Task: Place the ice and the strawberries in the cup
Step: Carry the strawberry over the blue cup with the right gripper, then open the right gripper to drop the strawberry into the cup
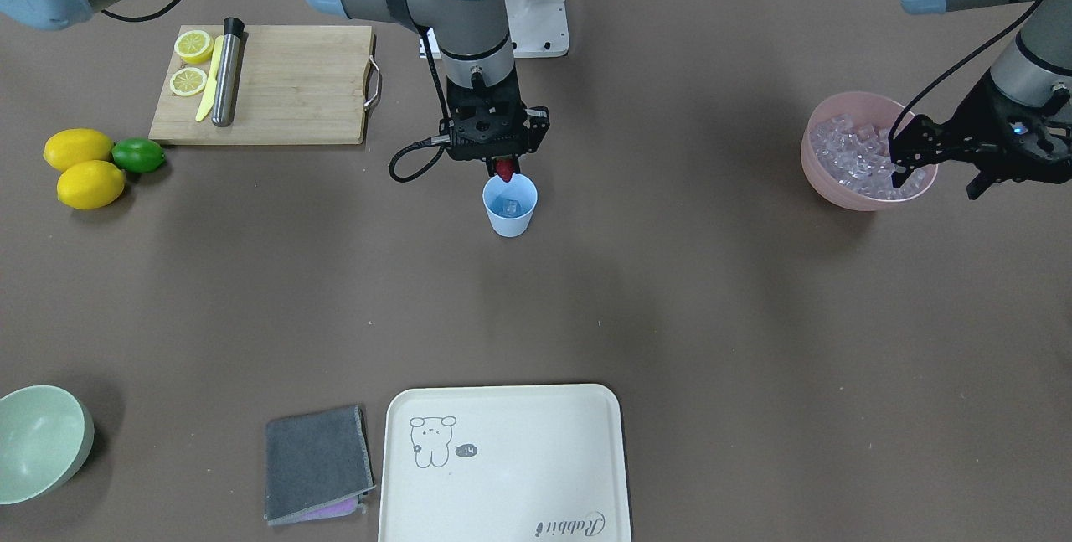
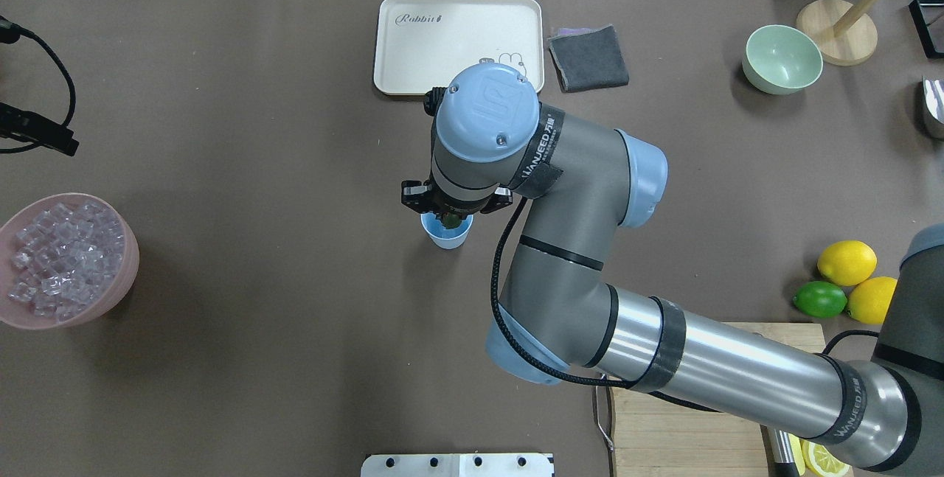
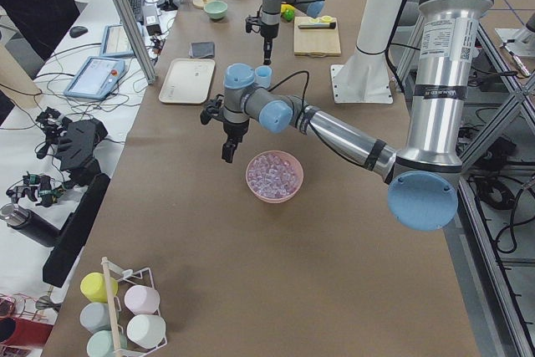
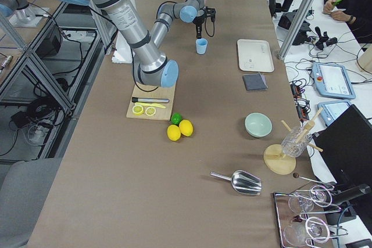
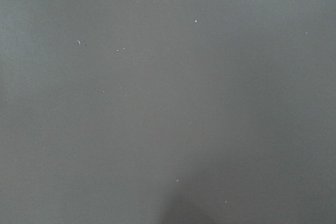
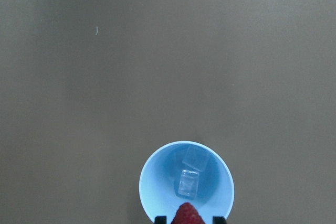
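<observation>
The light blue cup (image 1: pixel 510 219) stands mid-table, and the right wrist view shows two ice cubes (image 6: pixel 188 183) lying at its bottom. Just above the cup's rim (image 6: pixel 149 182) my right gripper (image 1: pixel 505 173) is shut on the red strawberry (image 6: pixel 187 214), which points down into the opening. At the robot's left a pink bowl (image 1: pixel 825 186) is heaped with more ice (image 1: pixel 858 158). My left gripper (image 1: pixel 938 182) hangs beside that bowl, open, with nothing between its fingers. The left wrist view shows only bare table.
A wooden cutting board (image 1: pixel 285 85) with lemon halves, a yellow knife and a steel muddler sits near the robot's right. Two lemons and a lime (image 1: pixel 138 155) lie beside it. A cream tray (image 1: pixel 502 475), grey cloth (image 1: pixel 316 462) and pale green bowl (image 1: pixel 38 441) line the far side.
</observation>
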